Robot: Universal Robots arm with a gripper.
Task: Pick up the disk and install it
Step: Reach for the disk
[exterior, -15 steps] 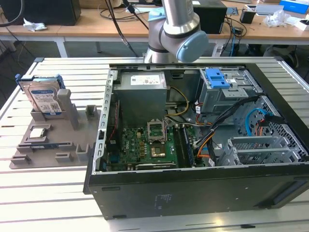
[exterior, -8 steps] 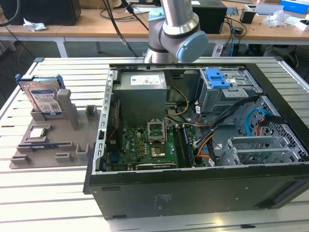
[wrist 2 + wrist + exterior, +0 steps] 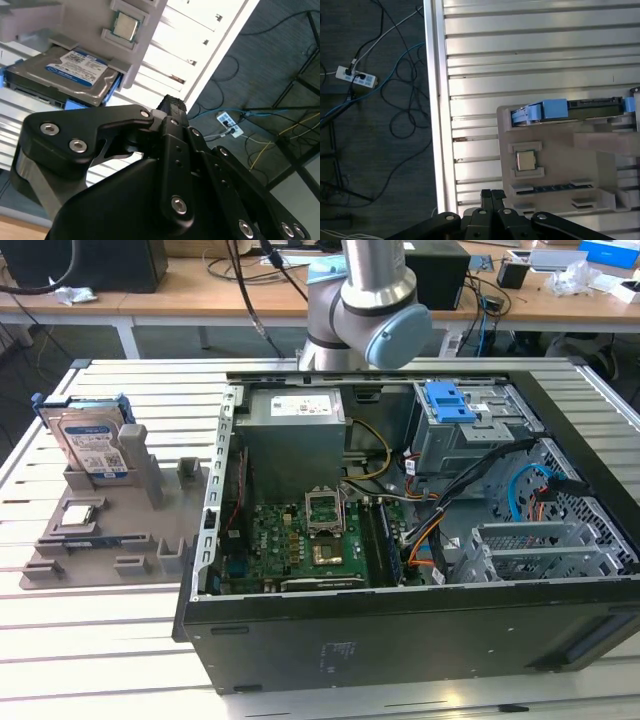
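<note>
Disk (image 3: 92, 445) upright in grey holder (image 3: 130, 515), white-and-blue label unreadable, pincer (image 3: 491, 194) closed, empty

The desk (image 3: 100, 660) carries a holder (image 3: 60, 565) at the exterior view's left and an open computer case (image 3: 400, 640) just beside it at the exterior view's right. The disk (image 3: 92, 445) stands on edge in a slot at the holder's far end. A processor chip (image 3: 80, 515) lies flat in a recess of the holder in front of the disk. Inside the case, the power supply (image 3: 295, 435) sits at the rear, the motherboard (image 3: 290, 540) in front of it, and the drive cage (image 3: 470, 430) to the exterior view's right of the power supply. The arm (image 3: 365, 300) stands behind the case. In the first wrist view, the gripper (image 3: 492, 192) hangs over the desk near the holder, and a power strip (image 3: 355, 77) lies on the floor (image 3: 370, 150) beyond the desk's edge.
</note>
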